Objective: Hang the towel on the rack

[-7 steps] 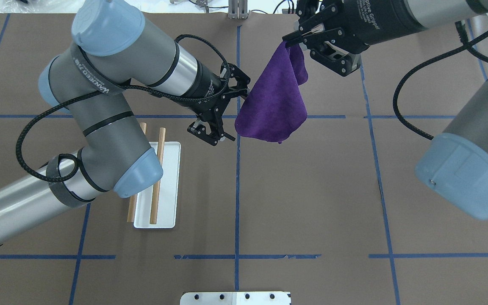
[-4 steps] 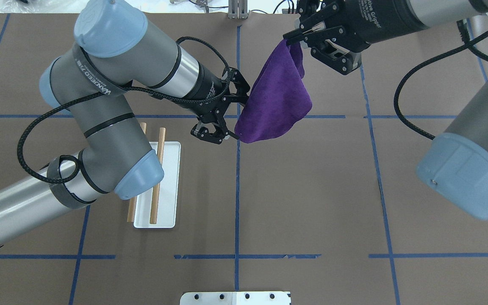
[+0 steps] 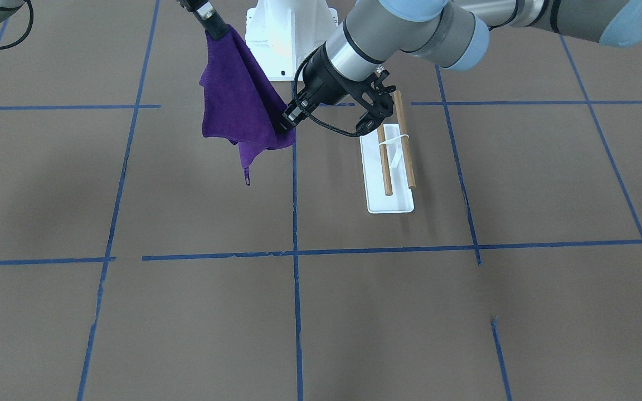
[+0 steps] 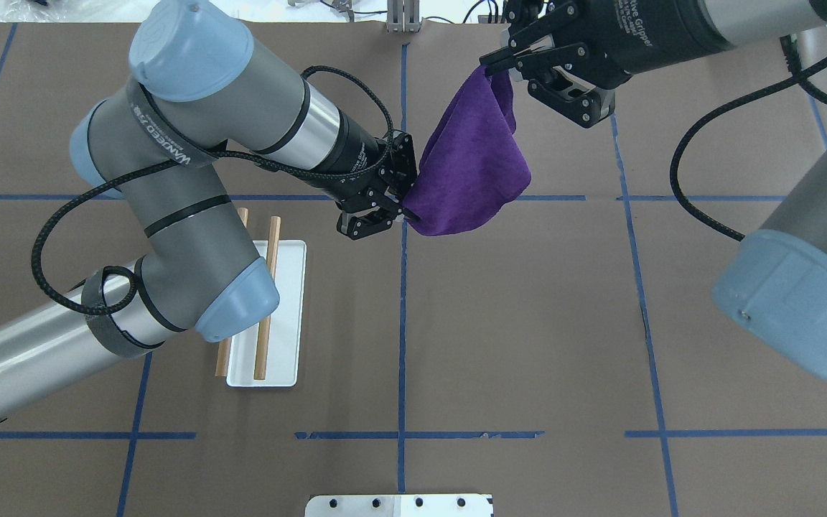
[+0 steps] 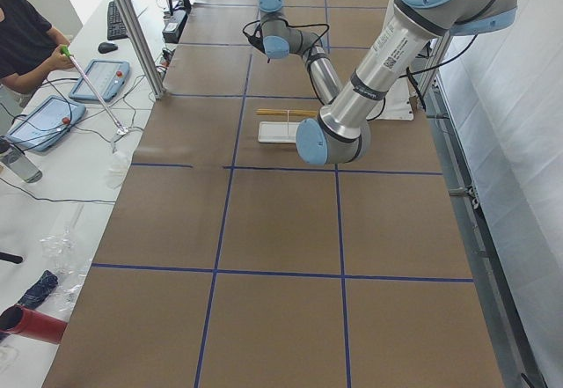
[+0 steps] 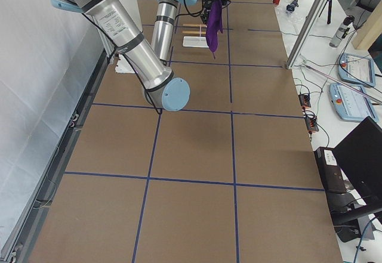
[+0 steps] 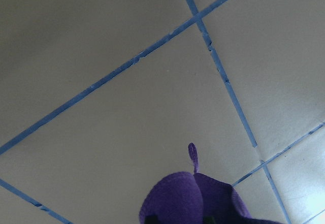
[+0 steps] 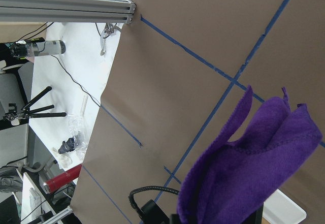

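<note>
The purple towel (image 4: 474,169) hangs in the air over the table's far middle. It also shows in the front view (image 3: 237,100) and the right wrist view (image 8: 249,173). My right gripper (image 4: 489,68) is shut on its top corner. My left gripper (image 4: 405,208) is shut on its lower right edge, seen in the front view (image 3: 283,127). The loop tag (image 3: 248,177) dangles below and also shows in the left wrist view (image 7: 192,155). The rack (image 4: 288,316), two wooden dowels (image 3: 385,161) over a white base, stands under my left arm, apart from the towel.
The white robot pedestal (image 3: 290,28) stands at the table's near edge. Blue tape lines (image 4: 403,323) cross the brown table. An operator (image 5: 22,36) sits beside the table with tablets.
My left gripper has closed on the towel's lower edge; it was open beside it a second ago. The towel's lower part has shifted only a little.
</note>
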Available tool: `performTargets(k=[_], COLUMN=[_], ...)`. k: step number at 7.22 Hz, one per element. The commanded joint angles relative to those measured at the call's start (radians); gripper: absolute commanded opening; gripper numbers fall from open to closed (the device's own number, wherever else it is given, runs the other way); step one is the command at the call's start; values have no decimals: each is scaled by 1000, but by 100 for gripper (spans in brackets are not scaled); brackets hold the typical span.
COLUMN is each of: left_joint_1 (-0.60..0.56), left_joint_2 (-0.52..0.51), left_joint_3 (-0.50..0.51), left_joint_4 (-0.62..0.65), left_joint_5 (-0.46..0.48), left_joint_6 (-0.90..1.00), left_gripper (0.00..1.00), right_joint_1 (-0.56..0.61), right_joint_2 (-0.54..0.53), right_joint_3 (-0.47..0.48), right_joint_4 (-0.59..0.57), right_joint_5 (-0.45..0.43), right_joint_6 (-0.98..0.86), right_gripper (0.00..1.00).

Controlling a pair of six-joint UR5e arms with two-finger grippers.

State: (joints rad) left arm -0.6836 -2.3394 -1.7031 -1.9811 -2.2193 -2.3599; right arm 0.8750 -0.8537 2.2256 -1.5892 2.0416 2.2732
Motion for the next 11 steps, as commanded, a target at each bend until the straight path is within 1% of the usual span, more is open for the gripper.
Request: performTargets(k=[1,2,3,4,5,6,7,8,9,10,11], left_joint_1=[1,-5,-7,-8,-22,-25,-27,-25,-27,-28,-31], left_joint_2=[11,23,44,78,104,141,184,228,239,323,410], left_joint_3=[-12,-13,-13,-16,-21,-56,-93,-117,-145,-194,-258], left_joint_4=[-2,-1,1,1,-1,1,2,1,2,2,2], left_joint_5=[3,4,38,73,105,118,189,246,248,251,251], left_joint_6=[46,89,137,180,194,200,200,202,202,224,314], left_gripper=[0,0,0,0,0,0,0,0,0,0,0], right_joint_1=[2,7,27,41,51,79,114,124,124,125,125], right_joint_2=[-7,-19,-66,-127,-166,-179,-194,-221,-231,-240,-248], right_joint_3=[6,8,15,34,34,34,34,32,29,29,29], right_joint_4=[2,0,0,0,0,-2,-3,-2,-3,-3,-3], right_joint_5=[3,6,9,14,15,20,34,40,40,40,40], right_joint_6=[-9,-29,-67,-152,-220,-239,-241,-256,-286,-288,-305], right_gripper=[0,99,100,100,100,100,100,100,100,100,100])
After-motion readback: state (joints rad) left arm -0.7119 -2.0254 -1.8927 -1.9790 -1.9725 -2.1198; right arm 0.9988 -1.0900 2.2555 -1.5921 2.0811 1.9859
